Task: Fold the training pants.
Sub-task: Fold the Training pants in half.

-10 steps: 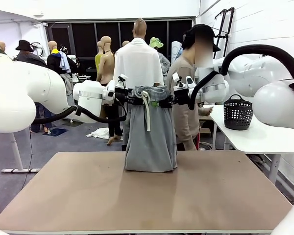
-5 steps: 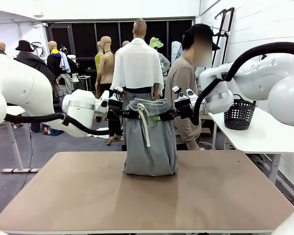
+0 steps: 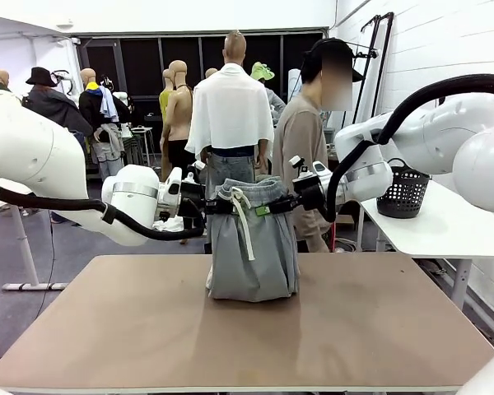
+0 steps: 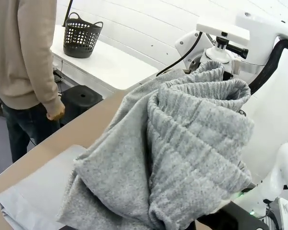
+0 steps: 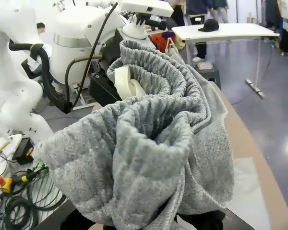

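Hanging between two grippers, one pair of light grey soft jersey training pants (image 3: 253,247) droops over the far middle of the brown table (image 3: 148,337), its lower end resting on the tabletop. The left gripper (image 3: 207,206) is clamped on the left end of the gathered waistband, the right gripper (image 3: 285,204) on the right end. One long white drawstring (image 3: 244,222) dangles down the front of the pants. One person in a beige top (image 3: 300,144) stands beyond the table's far right. One black plastic basket (image 3: 403,189) sits on the white side table (image 3: 445,226) at right. From the left wrist, bunched grey fabric (image 4: 182,143) fills the near field, with the basket (image 4: 81,37) far off. From the right wrist, the waistband's inner folds (image 5: 153,124) and a loop of drawstring (image 5: 127,81) show.
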Robot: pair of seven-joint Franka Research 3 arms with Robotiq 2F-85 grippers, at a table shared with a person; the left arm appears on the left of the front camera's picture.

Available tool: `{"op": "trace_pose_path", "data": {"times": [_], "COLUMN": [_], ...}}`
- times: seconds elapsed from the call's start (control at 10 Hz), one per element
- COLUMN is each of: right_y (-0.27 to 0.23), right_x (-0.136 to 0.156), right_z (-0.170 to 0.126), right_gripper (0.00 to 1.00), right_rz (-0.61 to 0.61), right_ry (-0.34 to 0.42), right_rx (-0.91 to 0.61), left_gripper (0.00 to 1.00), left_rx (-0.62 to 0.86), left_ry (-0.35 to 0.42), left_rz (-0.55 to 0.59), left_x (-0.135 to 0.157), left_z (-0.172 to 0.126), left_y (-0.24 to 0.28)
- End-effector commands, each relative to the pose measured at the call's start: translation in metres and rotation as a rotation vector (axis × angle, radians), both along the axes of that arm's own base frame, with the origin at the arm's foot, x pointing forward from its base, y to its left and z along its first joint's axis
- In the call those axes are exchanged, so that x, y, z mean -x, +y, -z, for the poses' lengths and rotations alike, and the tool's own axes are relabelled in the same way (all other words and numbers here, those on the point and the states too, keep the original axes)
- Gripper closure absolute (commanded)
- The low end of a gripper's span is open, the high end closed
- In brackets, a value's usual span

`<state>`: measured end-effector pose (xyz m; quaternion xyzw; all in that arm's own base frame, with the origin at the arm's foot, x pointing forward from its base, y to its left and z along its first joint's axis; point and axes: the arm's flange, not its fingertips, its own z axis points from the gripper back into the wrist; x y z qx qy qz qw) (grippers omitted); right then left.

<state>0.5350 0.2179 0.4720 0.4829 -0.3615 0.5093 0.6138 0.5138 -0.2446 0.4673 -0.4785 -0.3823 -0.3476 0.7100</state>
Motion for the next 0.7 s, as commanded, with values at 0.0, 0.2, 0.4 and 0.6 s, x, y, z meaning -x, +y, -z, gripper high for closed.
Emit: {"op": "trace_pose_path", "data": {"times": [0.0,0.2,0.4,0.6], "right_y": [-0.001,-0.001,-0.001,-0.005], "right_x": [-0.003,-0.003,-0.002,0.003], "right_z": [-0.006,-0.006,0.012,0.047], "right_gripper": [1.0,1.0,1.0,1.0], "right_rz": [0.001,0.001,0.0,0.026], "right_ry": [-0.024,-0.024,0.057,0.192], "right_rx": [-0.003,-0.003,-0.025,-0.063], "left_gripper": [1.0,1.0,1.0,1.0], "left_rx": [-0.007,-0.007,-0.002,0.02], "left_ry": [-0.003,-0.003,0.064,0.242], "left_rz": [0.001,0.001,-0.011,-0.051], "left_x": [-0.002,-0.002,0.0,0.004], "left_z": [-0.002,-0.002,0.01,0.047], "left_y": [0.001,0.001,0.001,0.008]}}
